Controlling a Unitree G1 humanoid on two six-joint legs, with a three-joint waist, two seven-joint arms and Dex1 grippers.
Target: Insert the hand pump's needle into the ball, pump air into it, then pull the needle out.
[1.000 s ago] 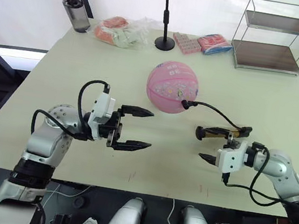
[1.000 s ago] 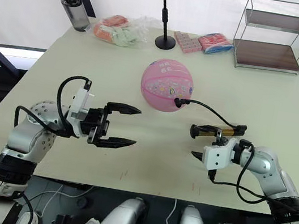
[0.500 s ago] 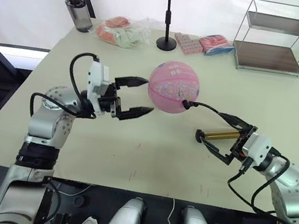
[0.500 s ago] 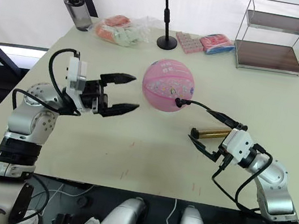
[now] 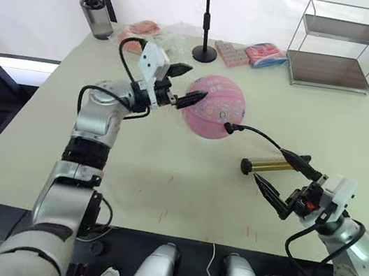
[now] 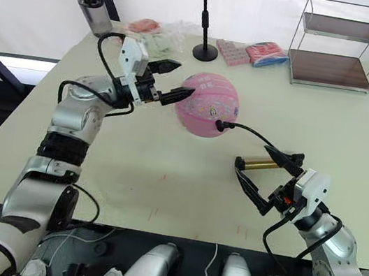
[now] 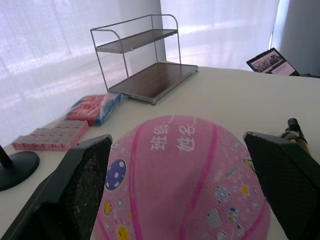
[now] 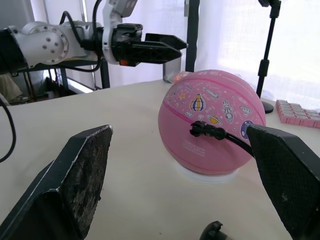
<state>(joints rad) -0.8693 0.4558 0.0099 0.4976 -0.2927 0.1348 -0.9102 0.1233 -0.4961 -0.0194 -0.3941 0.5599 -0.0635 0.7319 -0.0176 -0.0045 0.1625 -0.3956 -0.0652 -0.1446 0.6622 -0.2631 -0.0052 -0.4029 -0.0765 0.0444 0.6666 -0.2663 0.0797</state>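
Beige table (image 5: 355,131), white curtain behind. Ball (image 5: 214,106) sits mid-table on a small ring stand, wire shelf (image 5: 338,43) and packets at the far edge. Needle fitting (image 8: 206,130) is already seated in the ball's near side; hose (image 5: 262,137) arcs back to the pump (image 5: 272,166), which lies on the table just right of the ball.

Left gripper (image 5: 181,85) is spread wide at the ball's upper left, one finger at the surface, not clamping. Right gripper (image 5: 283,181) is spread too, fingers either side of the pump barrel, nothing pinched yet.

Handling, my read: ball is light, smooth, round, so it'll roll off the ring if you push sideways. Brace it with the left across the widest part. Pump barrel is stiff, polished and probably slick; grab mid-barrel or the black cap. Needle is thin and likely bends, so keep hose pull in line with it.
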